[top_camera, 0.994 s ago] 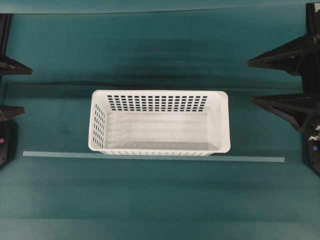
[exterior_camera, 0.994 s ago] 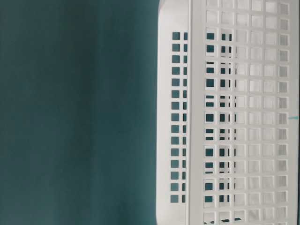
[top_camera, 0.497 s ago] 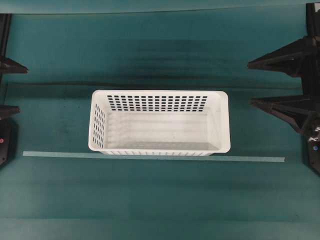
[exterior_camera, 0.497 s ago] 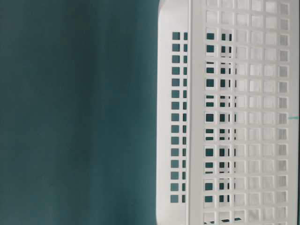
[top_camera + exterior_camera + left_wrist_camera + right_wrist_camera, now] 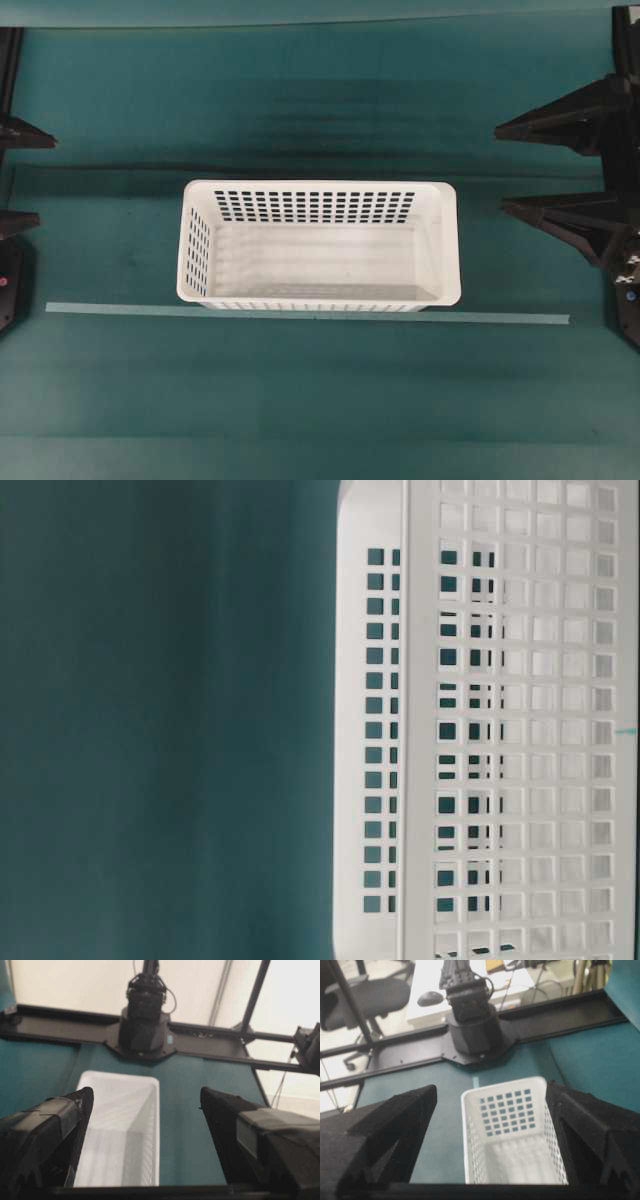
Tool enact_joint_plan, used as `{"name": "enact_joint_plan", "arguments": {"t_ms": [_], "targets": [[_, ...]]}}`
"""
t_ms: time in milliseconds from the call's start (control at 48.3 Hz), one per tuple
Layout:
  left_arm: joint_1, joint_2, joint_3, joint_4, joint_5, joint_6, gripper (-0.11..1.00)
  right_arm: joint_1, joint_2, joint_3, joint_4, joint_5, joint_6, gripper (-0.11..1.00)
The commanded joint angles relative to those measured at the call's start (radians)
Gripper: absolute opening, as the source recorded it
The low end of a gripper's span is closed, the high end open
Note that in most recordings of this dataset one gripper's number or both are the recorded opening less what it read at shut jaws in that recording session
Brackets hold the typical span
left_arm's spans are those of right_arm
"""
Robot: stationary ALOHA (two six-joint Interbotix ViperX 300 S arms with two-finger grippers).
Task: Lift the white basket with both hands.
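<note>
1. A teal-green bench (image 5: 120, 380) fills the overhead view.
2. A pale strip of tape (image 5: 500, 318) runs straight across it from side to side.
3. Beyond the bench stand a black office chair (image 5: 365, 1000) and a light desk carrying a dark computer mouse (image 5: 431, 998).

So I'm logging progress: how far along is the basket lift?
Barely started. The basket sits on the green table, untouched. The left hand and right hand are open at the table's sides, well clear of the basket. Left to do: reach in, grip both ends, lift.
</note>
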Motion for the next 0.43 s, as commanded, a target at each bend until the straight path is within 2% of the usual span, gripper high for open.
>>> {"name": "enact_joint_plan", "arguments": {"t_ms": [0, 414], "targets": [[-0.003, 0.018, -0.012, 0.002, -0.009, 0.002, 0.90, 0.000, 0.014, -0.009, -0.002, -0.003, -0.002, 0.95], [-0.002, 0.026, -0.005, 0.003, -0.009, -0.005, 0.90, 0.002, 0.026, -0.009, -0.002, -0.005, 0.000, 0.95]]}}
